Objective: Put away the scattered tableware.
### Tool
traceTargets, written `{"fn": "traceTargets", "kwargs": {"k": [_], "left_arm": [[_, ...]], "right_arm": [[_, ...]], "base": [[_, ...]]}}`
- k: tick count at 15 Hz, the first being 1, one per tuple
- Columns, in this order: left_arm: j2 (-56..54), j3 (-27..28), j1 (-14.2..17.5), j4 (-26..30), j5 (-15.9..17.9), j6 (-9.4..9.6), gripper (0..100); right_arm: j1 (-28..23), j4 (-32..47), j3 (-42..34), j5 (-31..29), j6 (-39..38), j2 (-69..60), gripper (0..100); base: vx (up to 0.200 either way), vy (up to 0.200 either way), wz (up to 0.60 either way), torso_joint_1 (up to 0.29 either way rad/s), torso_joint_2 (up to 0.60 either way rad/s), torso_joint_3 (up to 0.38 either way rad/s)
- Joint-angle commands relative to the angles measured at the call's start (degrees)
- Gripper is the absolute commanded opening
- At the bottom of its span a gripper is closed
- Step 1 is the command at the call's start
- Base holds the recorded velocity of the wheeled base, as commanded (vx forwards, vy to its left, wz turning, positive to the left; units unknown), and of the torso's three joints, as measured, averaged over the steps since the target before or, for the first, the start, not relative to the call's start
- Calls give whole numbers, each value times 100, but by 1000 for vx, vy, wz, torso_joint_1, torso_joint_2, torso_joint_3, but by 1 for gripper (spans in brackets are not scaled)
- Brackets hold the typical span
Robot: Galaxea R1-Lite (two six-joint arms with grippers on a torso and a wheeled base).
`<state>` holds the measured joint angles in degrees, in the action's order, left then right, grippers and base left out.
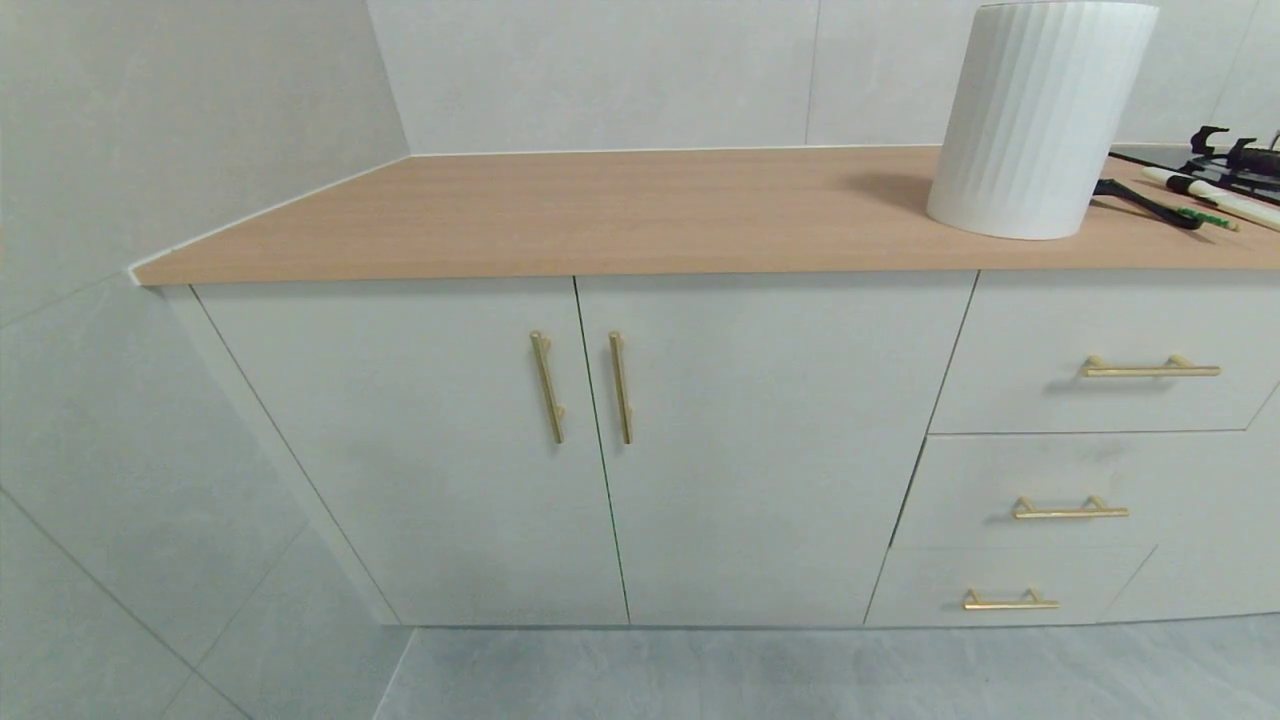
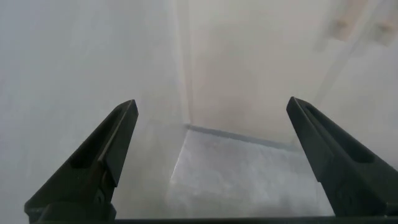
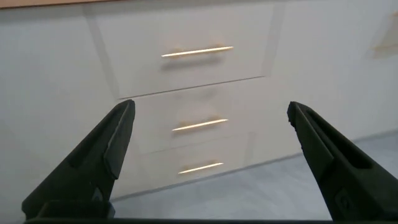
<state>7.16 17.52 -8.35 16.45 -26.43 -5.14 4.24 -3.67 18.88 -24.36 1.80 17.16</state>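
Tableware sits at the far right end of the worktop (image 1: 600, 210): a black-handled utensil (image 1: 1145, 203) lying flat, a white-handled utensil (image 1: 1215, 197) just right of it, and a thin green-tipped piece (image 1: 1212, 219) between them; exact type too small to tell. A black grate (image 1: 1238, 156) is just behind them at the right edge. A tall white ribbed container (image 1: 1040, 115) stands upright on the worktop, just left of the utensils.

Below the worktop: two cabinet doors (image 1: 770, 440), closed, with upright gold handles (image 1: 547, 387) side by side at the centre seam. Right of the doors, a stack of three drawers (image 1: 1050, 480), all closed, each with a horizontal gold bar handle (image 1: 1150, 369). Grey tiled floor (image 1: 800, 670) in front, pale tiled wall (image 1: 150, 150) on the left and behind.

Left gripper (image 2: 211, 106): released, fingers spread wide, nothing between them, facing the floor where it meets a pale cabinet face. Right gripper (image 3: 210, 106): also released, fingers wide apart, holding nothing, facing the three drawer fronts, well apart from them.
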Motion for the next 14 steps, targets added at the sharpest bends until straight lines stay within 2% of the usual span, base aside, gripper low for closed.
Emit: {"fn": "traceTargets", "kwargs": {"k": [1,2,3,4,5,6,7,8,9,10,11,12,14], "left_arm": [[-162,-231,360,-10,-99,-136,100],[-399,-328,756,8,-64,-127,100],[-707,-592,932,8,-29,-110,100],[-663,-917,914,-80,-249,-171,100],[-716,-1057,888,-309,-240,-268,100],[-716,-1172,888,-572,68,-277,100],[-716,-1286,888,-853,534,-241,100],[-716,-1444,888,-1205,1017,-127,100],[-716,-1655,888,-1662,1430,22,100],[-716,-1752,888,-1899,1984,216,100],[-716,-1752,888,-1724,2388,444,100],[-716,-1752,888,-1609,2529,743,100],[-716,-1752,888,-1618,2564,866,100]], "right_arm": [[-591,341,-148,27,66,-1101,100],[-653,464,-262,19,154,-1330,100],[-653,411,-438,10,189,-1312,100],[-618,297,-570,19,171,-1339,100],[-530,279,-825,89,180,-1462,100],[-424,279,-1194,397,206,-1629,100],[-424,261,-1581,933,171,-1716,100],[-424,200,-1862,1416,-22,-1716,100],[-424,94,-1880,1768,-312,-1716,100],[-424,94,-1888,2014,-321,-1716,100],[-424,244,-1888,2119,-303,-1699,100],[-424,508,-1862,2172,-198,-1716,100],[-424,385,-1880,2190,-31,-1708,100]], "base": [[0,0,0,0,0,0],[0,0,0,0,0,0],[0,0,0,0,0,0],[0,0,0,0,0,0],[0,0,0,0,0,0],[0,0,0,0,0,0],[0,0,0,0,0,0],[0,0,0,0,0,0],[0,0,0,0,0,0],[0,0,0,0,0,0],[0,0,0,0,0,0],[0,0,0,0,0,0],[0,0,0,0,0,0]]}}
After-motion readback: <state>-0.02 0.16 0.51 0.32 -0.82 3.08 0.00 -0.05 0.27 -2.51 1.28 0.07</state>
